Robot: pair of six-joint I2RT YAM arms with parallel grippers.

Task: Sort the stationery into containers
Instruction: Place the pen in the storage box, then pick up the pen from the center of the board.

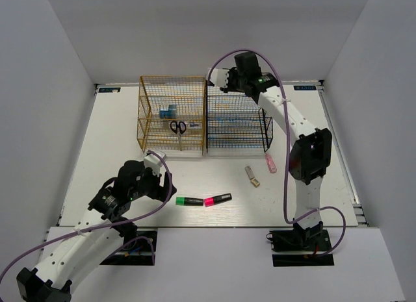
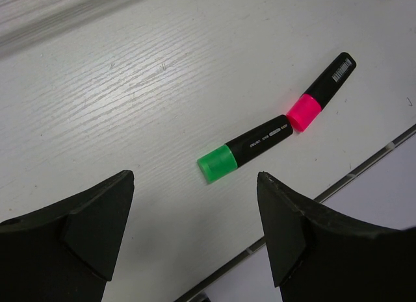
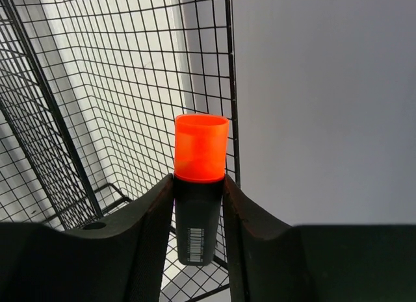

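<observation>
The right gripper [image 3: 199, 191] is clamping an orange-capped highlighter [image 3: 201, 152] by its black barrel, cap pointing out beyond the fingertips. It is hovering at the 12 o'clock edge of the black rack [image 1: 237, 123], with mesh just beside the cap; whether it is inside the wire cannot be told.

Recommendation: bring the highlighter fully over a shelf, clear of the mesh, and lower it before releasing so it is not rolling out.

The left gripper [image 2: 195, 185] is standing wide open above the table [image 2: 97, 88]. The green highlighter [image 2: 244, 149] is lying at its 4 o'clock, apparently touching the pink highlighter [image 2: 322, 91]; both are awaiting sorting.
</observation>
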